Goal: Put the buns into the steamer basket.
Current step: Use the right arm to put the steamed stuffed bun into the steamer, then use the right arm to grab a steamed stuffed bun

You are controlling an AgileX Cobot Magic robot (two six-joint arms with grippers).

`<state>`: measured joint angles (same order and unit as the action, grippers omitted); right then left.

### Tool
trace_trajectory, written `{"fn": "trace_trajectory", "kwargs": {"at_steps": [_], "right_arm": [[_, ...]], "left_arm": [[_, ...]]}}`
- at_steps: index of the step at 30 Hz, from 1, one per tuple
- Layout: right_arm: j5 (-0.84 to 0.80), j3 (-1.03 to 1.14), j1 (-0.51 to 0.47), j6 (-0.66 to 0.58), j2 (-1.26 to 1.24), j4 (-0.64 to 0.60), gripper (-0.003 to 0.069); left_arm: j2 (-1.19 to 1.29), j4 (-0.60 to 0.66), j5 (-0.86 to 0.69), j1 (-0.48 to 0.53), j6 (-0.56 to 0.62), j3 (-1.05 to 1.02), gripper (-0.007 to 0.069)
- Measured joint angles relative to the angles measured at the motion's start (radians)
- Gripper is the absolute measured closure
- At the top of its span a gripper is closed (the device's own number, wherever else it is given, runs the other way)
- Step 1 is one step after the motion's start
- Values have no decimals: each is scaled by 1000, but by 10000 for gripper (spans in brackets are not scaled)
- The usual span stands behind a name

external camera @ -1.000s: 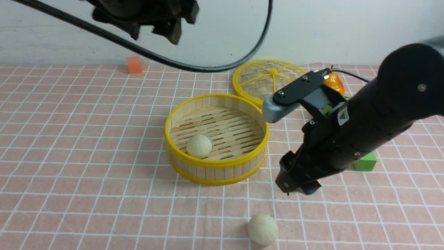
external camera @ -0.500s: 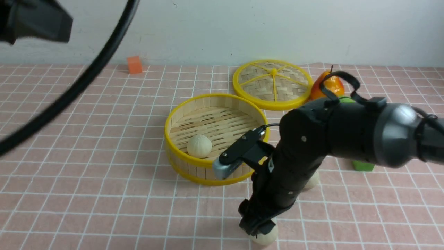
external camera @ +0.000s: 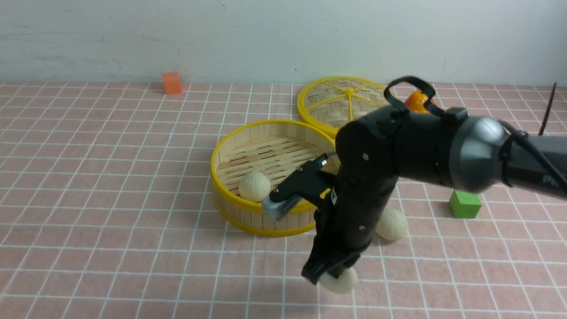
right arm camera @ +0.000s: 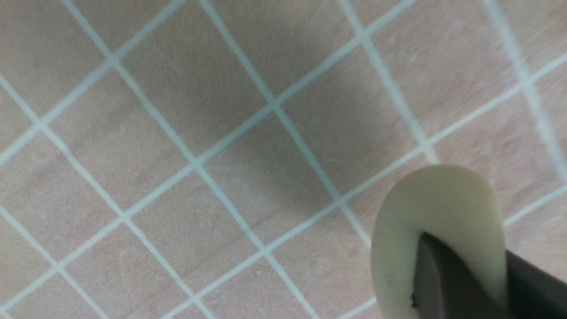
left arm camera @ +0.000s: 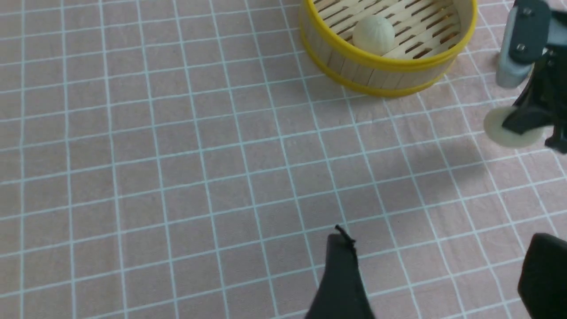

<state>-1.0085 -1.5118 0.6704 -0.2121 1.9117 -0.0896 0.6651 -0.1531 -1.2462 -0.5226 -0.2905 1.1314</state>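
right gripper (external camera: 328, 275) clamped on held bun (external camera: 343, 282), lower centre, seemingly just off the cloth (external camera: 110, 199) | steamer basket (external camera: 230, 146) mid-frame, near rim apart from held bun, second bun (external camera: 254, 186) inside | third bun (external camera: 393, 224) on cloth right of basket | left gripper (left arm camera: 443, 237) spread wide, empty | left half: open cloth

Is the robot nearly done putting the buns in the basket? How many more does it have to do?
About a third done: one bun already sits inside the steamer basket. The right gripper has its fingers closed on a second bun in front of the basket. A third bun lies on the cloth beside the basket, untouched. So two still need to go in.
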Motion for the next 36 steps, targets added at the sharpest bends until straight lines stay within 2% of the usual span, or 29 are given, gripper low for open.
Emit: {"fn": "trace_trajectory", "kwargs": {"at_steps": [6, 10, 16, 19, 23, 25, 27, 28, 31, 33, 36], "right_arm": [[-13, -283, 0, 19, 41, 50, 639], [2, -492, -9, 124, 157, 108, 639], [-21, -616, -54, 212, 326, 133, 629], [-53, -639, -86, 254, 394, 135, 601], [-55, -645, -121, 284, 434, 109, 477], [-56, -649, -128, 284, 434, 82, 366], [-58, -649, -129, 284, 434, 76, 326], [-65, -649, -129, 284, 432, 70, 258], [-125, -660, -129, 268, 402, 69, 122], [-181, -675, -129, 242, 358, 73, 60], [-216, -684, -129, 204, 303, 90, 34]], "left_arm": [[-57, -13, 0, 0, 0, -7, 125], [-66, -14, 0, 0, 2, -7, 125], [-66, -17, 0, 0, 3, -8, 125], [-66, -17, 0, 0, 3, -8, 127], [-66, -17, 0, 0, 3, -8, 145], [-66, -17, 0, 0, 3, -8, 156], [-66, -17, 0, 0, 3, -8, 162], [-66, -17, 0, 0, 3, -8, 169], [-66, -17, 0, 0, 3, -8, 187], [-66, -17, 0, 0, 3, -8, 201], [-66, -17, 0, 0, 3, -8, 211]]}}
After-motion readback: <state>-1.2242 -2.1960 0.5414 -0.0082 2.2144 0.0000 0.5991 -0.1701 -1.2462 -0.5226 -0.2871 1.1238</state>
